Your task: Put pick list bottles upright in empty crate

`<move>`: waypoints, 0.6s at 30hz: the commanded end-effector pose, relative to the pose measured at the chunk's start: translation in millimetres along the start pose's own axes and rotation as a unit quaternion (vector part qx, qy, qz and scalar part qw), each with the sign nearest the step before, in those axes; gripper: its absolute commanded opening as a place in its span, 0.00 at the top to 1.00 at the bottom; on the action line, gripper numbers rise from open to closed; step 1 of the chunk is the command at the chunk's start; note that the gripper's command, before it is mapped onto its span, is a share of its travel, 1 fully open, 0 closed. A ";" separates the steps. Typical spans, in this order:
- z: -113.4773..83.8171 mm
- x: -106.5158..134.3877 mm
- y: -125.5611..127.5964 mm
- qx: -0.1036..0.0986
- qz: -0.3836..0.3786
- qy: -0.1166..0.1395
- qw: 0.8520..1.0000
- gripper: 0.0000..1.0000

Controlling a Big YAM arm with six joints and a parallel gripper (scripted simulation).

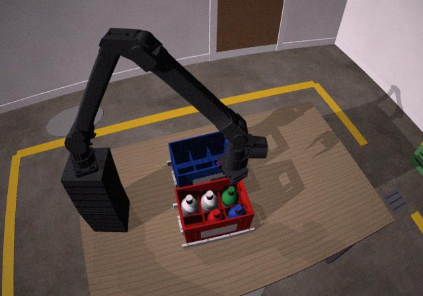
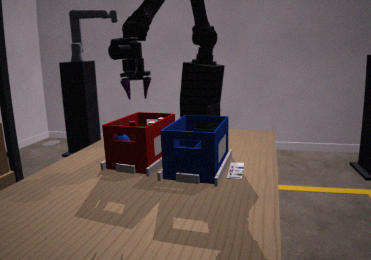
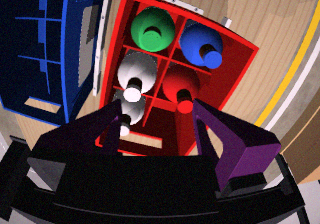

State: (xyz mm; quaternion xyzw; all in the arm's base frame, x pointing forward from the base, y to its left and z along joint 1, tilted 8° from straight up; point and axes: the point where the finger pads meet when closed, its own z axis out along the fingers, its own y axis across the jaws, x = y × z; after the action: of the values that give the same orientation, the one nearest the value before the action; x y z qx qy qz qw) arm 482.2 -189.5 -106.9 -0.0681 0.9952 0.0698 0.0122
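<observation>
My gripper [image 2: 137,97] [image 3: 157,105] is open and empty above the red crate [image 1: 191,234] [image 2: 126,156] [image 3: 241,59]. The crate holds a green bottle [image 1: 229,197] [image 3: 153,21], a blue bottle [image 1: 234,212] [image 3: 194,43], a red bottle [image 1: 214,217] [image 3: 179,85] and two white bottles, one [image 1: 209,202] [image 3: 136,73] beside the green and one [image 1: 189,207] [image 3: 131,108] in the corner. One compartment is empty. The blue crate [image 1: 197,141] [image 2: 188,162] [image 3: 72,69] shows no bottles; the arm hides part. The pick list [image 2: 232,173] seems to read 1 green, 2 white, 1 blue.
Low grey rails [image 1: 218,238] [image 2: 187,177] stand on the table [image 1: 307,224] [image 2: 119,245] around both crates. The red crate stands close beside the blue crate. The arm's black pedestal [image 1: 98,200] [image 2: 200,92] is at the far end in the exterior view.
</observation>
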 end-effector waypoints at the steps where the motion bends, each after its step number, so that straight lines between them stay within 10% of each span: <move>1: 0.6 -34.9 -7.7 0.016 -0.075 -0.025 0.997 0.39; 10: 44.4 -33.7 10.5 0.009 -0.186 -0.011 0.982 0.39; 18: 7.5 -55.0 -13.2 0.040 -0.232 -0.046 0.971 0.39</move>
State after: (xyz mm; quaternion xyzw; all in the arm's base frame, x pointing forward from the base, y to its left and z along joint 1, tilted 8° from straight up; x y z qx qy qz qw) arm 504.5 -171.4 -145.3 -0.2642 0.9621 0.0603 0.0311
